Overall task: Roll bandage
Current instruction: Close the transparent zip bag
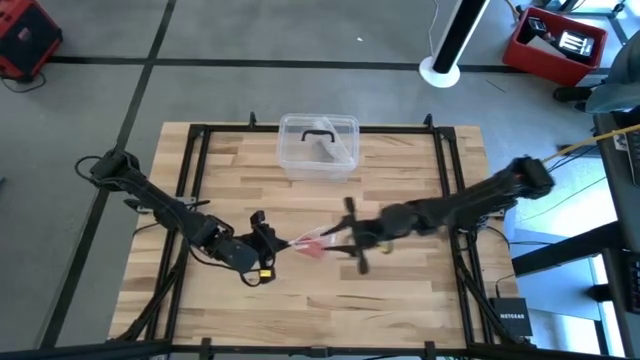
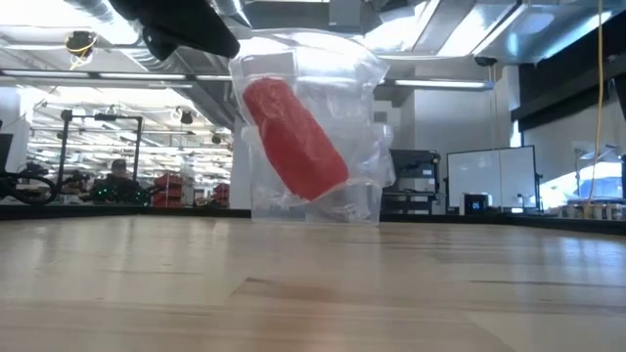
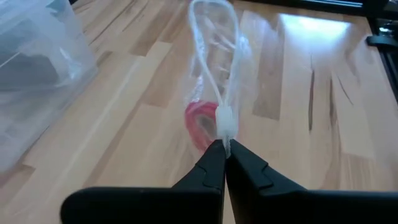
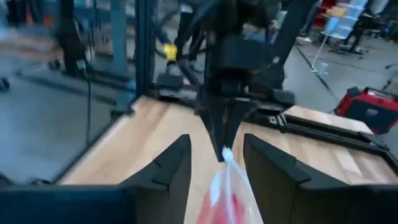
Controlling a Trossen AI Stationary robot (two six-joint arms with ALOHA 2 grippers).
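Note:
The bandage (image 2: 293, 137) is a small red roll, tilted inside a clear plastic bag (image 2: 323, 88) that hangs above the table. My left gripper (image 3: 224, 149) is shut on the bag; in the high view my left gripper (image 1: 272, 240) is at mid-table, just left of the bag (image 1: 312, 243). My right gripper (image 4: 214, 168) is open and faces the left one from the right. Its fingers are higher up than the bag's lower part, where the red roll (image 4: 221, 205) shows. They do not touch it. My left gripper pinches a bunched edge of the clear bag (image 3: 224, 121) between its two fingertips. The fingers come from the table's left, slanting down. The bag hangs clear of the tabletop with the red roll (image 3: 200, 121) inside it, below the hold.
A clear plastic box with a black handle (image 1: 318, 147) stands at the table's far middle. The wooden tabletop (image 1: 400, 300) is framed by black rails (image 1: 190, 180). Beyond the far edge stand a white post base (image 1: 440, 70) and a red bin (image 1: 555, 40).

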